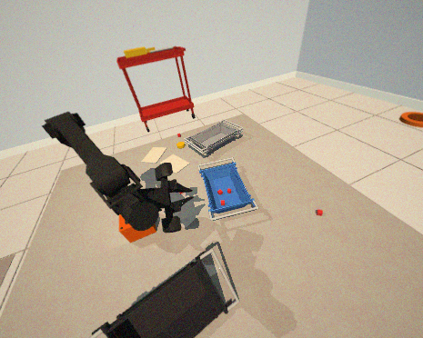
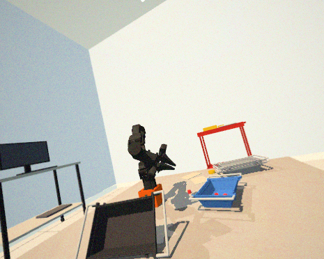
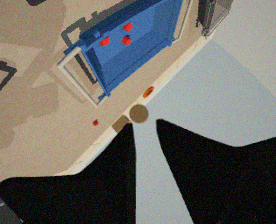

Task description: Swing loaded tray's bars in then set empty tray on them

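Pointing lengthwise at grey tray (image 1: 206, 147) (image 2: 240, 163) (image 3: 218, 16): blue tray (image 1: 228, 179) (image 2: 217, 202) (image 3: 141, 57).

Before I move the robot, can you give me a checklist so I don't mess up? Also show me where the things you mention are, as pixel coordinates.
1. Gripper (image 1: 191, 193) (image 2: 175, 167) (image 3: 143, 127) holding nothing: ok.
2. Three red blocks (image 1: 220, 192) (image 2: 216, 194) (image 3: 126, 40) inside the blue tray (image 1: 231, 174) (image 2: 217, 203) (image 3: 154, 30): ok.
3. Blue tray's bars (image 1: 235, 213) (image 2: 213, 198) (image 3: 78, 85) swung in across its top: not ok, both stick out at the ends.
4. Grey tray (image 1: 199, 145) (image 2: 240, 163) (image 3: 219, 15) empty: ok.
5. Grey tray on the bars: not ok, it stands apart.
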Action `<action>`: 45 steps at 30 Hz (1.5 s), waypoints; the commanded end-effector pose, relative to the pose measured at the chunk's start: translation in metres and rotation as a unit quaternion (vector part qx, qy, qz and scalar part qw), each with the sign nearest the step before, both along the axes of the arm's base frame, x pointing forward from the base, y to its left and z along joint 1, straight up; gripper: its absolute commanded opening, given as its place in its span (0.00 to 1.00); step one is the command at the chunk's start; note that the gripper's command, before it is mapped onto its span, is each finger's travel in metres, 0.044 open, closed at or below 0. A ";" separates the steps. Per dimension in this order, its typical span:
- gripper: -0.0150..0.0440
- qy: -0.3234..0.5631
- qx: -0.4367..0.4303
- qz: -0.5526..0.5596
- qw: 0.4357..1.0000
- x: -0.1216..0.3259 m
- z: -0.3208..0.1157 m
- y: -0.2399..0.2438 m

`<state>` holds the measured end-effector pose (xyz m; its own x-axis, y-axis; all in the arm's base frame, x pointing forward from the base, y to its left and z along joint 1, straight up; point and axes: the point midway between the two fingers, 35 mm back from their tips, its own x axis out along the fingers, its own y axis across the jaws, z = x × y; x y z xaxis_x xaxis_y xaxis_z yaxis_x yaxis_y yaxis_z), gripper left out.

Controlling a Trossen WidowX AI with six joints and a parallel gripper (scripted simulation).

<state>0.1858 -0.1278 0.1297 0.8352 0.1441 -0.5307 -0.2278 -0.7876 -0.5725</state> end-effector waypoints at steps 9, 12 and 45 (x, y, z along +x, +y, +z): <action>0.39 0.056 -0.411 0.432 0.801 0.046 -0.018 -0.032; 0.39 0.047 -0.481 0.545 0.685 0.061 -0.026 -0.037; 0.39 -0.150 -0.468 0.858 -0.151 0.151 -0.077 -0.042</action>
